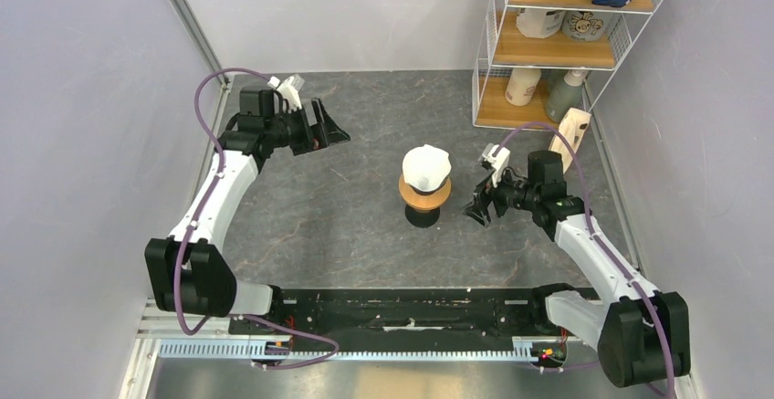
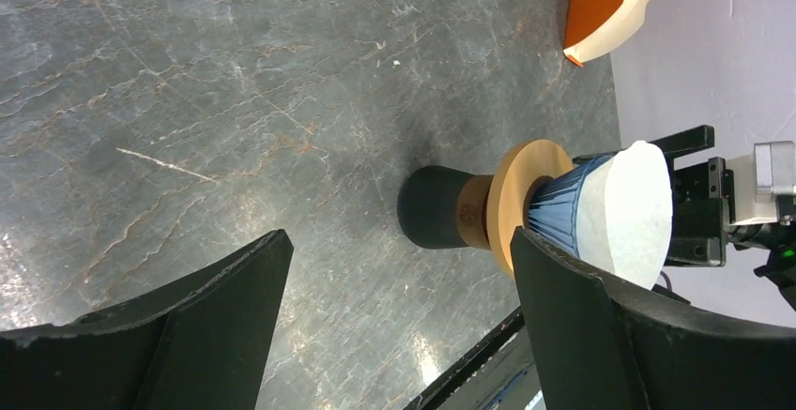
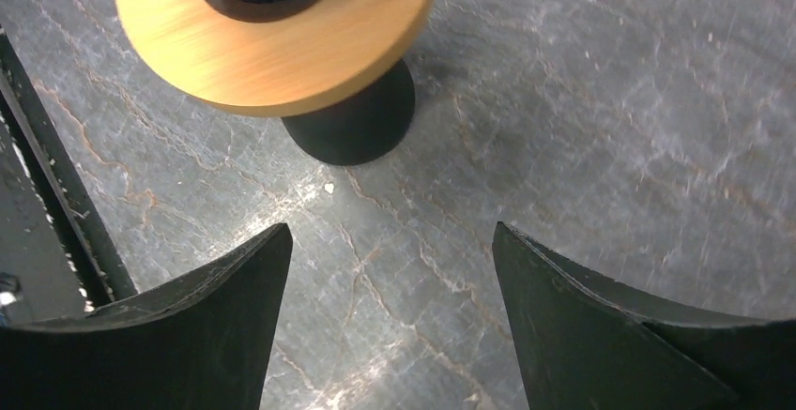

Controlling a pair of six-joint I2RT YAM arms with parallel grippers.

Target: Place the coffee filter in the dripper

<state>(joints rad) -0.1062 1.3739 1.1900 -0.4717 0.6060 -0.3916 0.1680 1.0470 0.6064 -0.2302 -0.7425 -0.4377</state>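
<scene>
The white coffee filter (image 1: pixel 426 167) sits inside the dark-blue ribbed dripper (image 2: pixel 561 211), which stands on a flat orange ring (image 1: pixel 424 197) on top of a dark vessel (image 1: pixel 423 215) at the table's middle. In the left wrist view the coffee filter (image 2: pixel 636 211) fills the dripper's mouth. The right wrist view shows the ring (image 3: pixel 282 39) and the vessel's foot (image 3: pixel 352 129). My left gripper (image 1: pixel 332 127) is open and empty at the back left, far from the stack. My right gripper (image 1: pixel 478 207) is open and empty just right of the stack, not touching it.
A wire shelf (image 1: pixel 570 38) with bottles and a snack bag stands at the back right. An orange-and-white coffee scoop or sign (image 1: pixel 570 140) leans by the shelf; it also shows in the left wrist view (image 2: pixel 612 5). A black rail (image 1: pixel 411 308) runs along the near edge.
</scene>
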